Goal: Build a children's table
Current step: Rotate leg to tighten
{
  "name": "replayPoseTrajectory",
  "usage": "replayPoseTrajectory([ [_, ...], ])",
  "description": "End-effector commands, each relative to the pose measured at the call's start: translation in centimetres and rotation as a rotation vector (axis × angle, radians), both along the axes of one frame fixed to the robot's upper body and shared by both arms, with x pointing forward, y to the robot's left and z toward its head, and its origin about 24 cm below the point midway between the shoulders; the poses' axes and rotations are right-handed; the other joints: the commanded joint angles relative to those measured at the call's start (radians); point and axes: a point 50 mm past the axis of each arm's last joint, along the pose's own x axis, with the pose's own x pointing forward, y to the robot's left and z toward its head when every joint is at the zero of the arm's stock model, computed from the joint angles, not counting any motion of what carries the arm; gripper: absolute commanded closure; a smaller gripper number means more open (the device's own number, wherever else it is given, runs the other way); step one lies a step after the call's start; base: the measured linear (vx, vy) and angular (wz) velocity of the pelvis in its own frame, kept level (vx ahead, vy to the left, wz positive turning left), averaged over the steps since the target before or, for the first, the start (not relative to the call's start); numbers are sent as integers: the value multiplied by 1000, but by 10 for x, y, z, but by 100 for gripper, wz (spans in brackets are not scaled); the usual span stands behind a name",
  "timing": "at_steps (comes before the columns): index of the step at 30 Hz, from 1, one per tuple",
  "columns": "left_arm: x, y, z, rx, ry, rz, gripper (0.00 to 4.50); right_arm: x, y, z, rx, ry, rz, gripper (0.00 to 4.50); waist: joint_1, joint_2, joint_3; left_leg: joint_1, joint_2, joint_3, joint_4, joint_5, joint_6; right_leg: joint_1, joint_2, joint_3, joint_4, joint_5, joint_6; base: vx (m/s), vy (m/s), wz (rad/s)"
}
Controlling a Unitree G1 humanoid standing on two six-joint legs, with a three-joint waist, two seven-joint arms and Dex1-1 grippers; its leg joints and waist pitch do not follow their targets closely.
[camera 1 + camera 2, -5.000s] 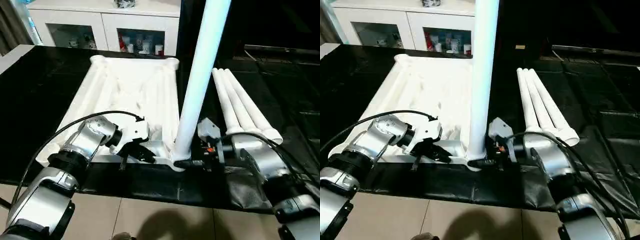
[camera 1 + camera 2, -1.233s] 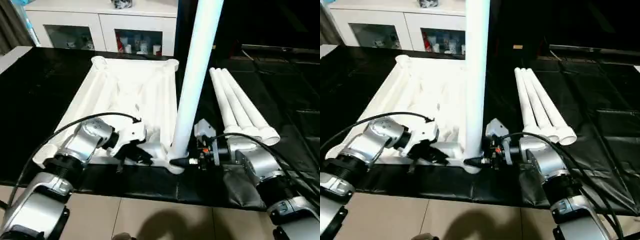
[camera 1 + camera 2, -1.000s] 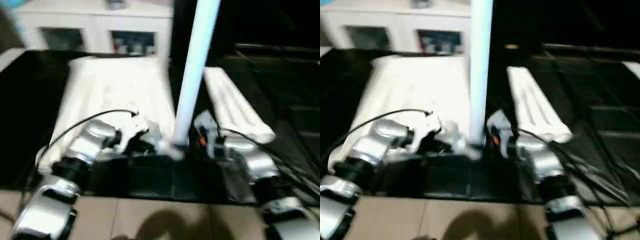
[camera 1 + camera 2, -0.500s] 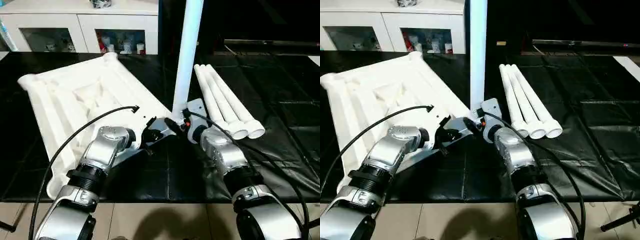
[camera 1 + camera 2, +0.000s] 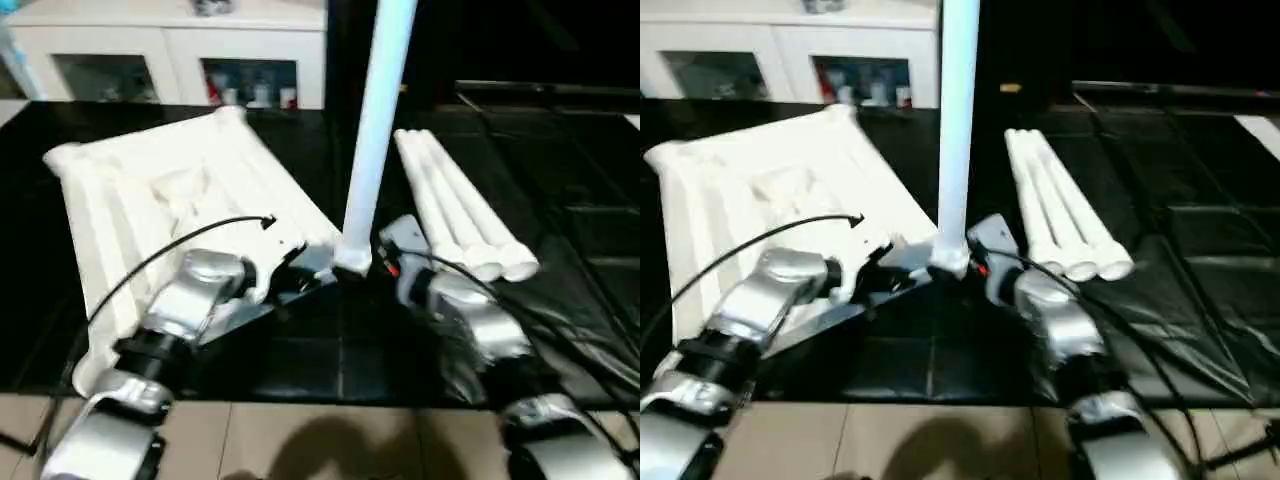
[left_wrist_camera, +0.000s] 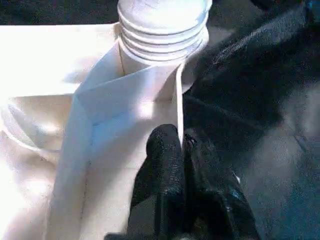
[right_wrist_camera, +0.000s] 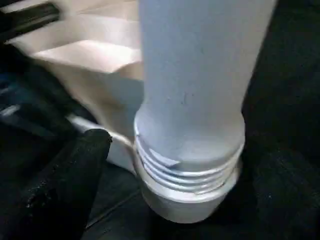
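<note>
White plastic rectangular table top (image 5: pixel 170 190): lies ribbed underside up on the black sheet-covered work surface (image 5: pixel 560 180), set at a slant, one round corner socket (image 6: pixel 162 27) nearest the grippers.

Long white tapered round leg, upright (image 5: pixel 372 130): stands in that corner socket, its threaded foot (image 7: pixel 187 165) part way in, a few thread turns exposed above the socket rim.

Three further long white tapered legs (image 5: pixel 455 205): lie side by side, touching, on the work surface to the right of the upright leg, apart from the table top.

Left gripper (image 6: pixel 181 145): fingers closed together on the thin edge wall of the table top, just beside the corner socket.

Right gripper (image 5: pixel 385 262): just right of the upright leg's foot; one black finger (image 7: pixel 60 185) stands clear of the leg; jaws apart, holding nothing.

White glass-door cabinet (image 5: pixel 170 60): behind the table top, beyond the work surface.
</note>
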Motion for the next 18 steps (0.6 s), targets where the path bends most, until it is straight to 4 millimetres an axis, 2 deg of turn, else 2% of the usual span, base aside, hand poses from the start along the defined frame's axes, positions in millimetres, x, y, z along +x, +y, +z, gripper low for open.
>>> replayPoseTrajectory([
  [1,-4,-7,8,-12,-13,-137,450,-4,-2,9,17,-21,101,5,3,6,-72,16,21,0,-59,-211,39,58,-63,36,-67,-133,-233,0,0,0],
  [4,-7,-2,7,21,8,-210,450,-8,-7,12,1,-8,193,5,15,3,-73,14,21,1,-57,-200,45,57,-64,36,-62,-112,-237,0,0,0],
  [6,-8,2,6,52,19,-254,450,-10,-9,13,-13,-5,244,5,18,4,-72,15,20,2,-57,-209,42,54,-65,36,-65,-135,-238,0,0,0],
  [8,-10,7,5,88,32,-309,450,-14,-9,14,-19,12,316,5,20,0,-71,15,21,2,-58,-220,36,54,-67,36,-67,-158,-234,0,0,0],
  [10,-10,8,4,98,35,-326,450,-16,-8,15,-19,19,340,5,22,1,-70,15,22,1,-60,-231,32,53,-67,36,-68,-181,-225,0,0,0],
  [11,-12,11,4,121,49,-372,450,-19,-7,15,-31,32,401,5,22,-4,-70,15,22,0,-60,-233,32,54,-67,36,-69,-191,-221,0,0,0],
  [12,-12,12,4,132,56,-393,450,-21,-7,15,-38,39,429,5,24,-2,-70,15,21,0,-60,-233,33,53,-67,36,-69,-201,-218,0,0,0],
  [16,-13,14,4,154,68,-435,450,-20,-6,15,-50,47,452,5,24,-3,-71,15,22,0,-60,-219,29,53,-70,37,-67,-200,-219,0,0,0],
  [18,-13,14,4,162,69,-450,450,-18,-5,15,-51,51,450,31,25,-2,-71,15,22,0,-59,-215,27,52,-69,37,-67,-193,-222,0,0,0],
])
